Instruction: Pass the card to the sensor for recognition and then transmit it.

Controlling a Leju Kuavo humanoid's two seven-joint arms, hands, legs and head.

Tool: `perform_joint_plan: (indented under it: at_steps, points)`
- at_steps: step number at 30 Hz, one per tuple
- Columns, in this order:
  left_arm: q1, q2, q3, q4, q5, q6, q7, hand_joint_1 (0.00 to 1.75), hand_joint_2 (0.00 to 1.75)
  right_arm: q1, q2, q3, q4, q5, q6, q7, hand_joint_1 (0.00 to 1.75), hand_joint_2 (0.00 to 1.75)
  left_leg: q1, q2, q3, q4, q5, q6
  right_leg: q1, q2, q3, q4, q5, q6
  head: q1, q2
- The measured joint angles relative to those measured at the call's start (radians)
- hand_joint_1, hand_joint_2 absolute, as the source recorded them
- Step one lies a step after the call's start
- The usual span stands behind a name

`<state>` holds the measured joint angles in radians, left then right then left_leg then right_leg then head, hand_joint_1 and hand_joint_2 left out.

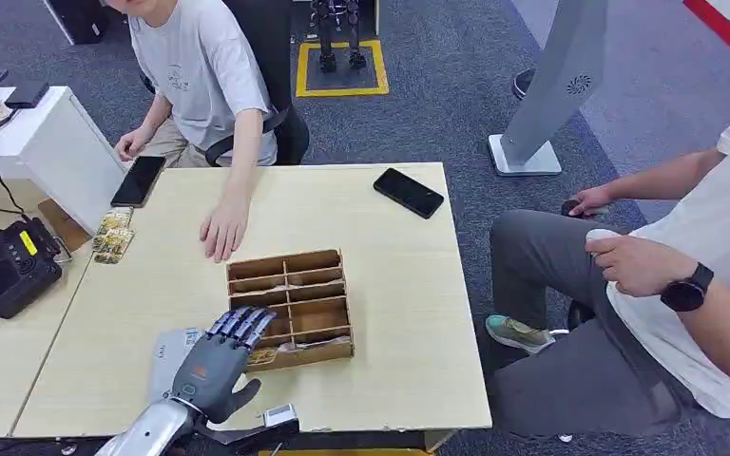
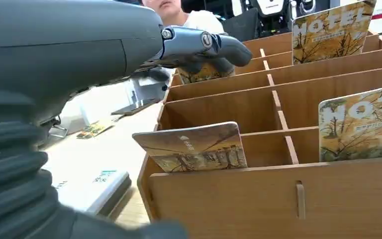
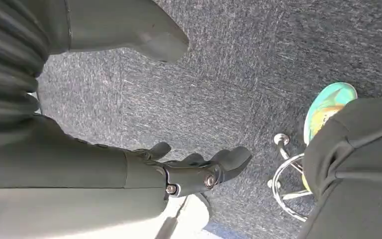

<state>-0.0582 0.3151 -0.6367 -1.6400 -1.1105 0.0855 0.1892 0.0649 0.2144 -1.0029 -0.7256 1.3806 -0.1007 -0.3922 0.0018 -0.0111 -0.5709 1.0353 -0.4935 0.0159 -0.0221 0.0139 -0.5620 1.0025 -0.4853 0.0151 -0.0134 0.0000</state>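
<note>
Over wooden organizer (image 1: pixel 290 309): left hand (image 1: pixel 217 361) fingers extended, holding nothing.

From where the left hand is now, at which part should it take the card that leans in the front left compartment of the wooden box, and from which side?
Take the card by its upper edge, which stands clear above the wooden box's front wall. Come from above with the left hand, thumb on one face and fingers on the other, because the dividers enclose its lower part.

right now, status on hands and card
Left hand open, poised over wooden organizer. Right hand open, hanging above the floor. Nearest card in its slot, untouched.
</note>
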Motion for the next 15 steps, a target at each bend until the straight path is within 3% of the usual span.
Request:
perform_joint_plan:
  at_steps: [15]
  points:
    - [0.001, 0.000, 0.000, 0.000, 0.004, -0.005, -0.008, 1.75, 1.75, -0.001, 0.025, -0.014, -0.060, -0.020, 0.035, -0.016, 0.00, 1.75, 0.000, 0.000, 0.000, 0.000, 0.000, 0.000, 0.000, 0.000, 0.000, 0.000, 0.000, 0.000, 0.000, 0.000]
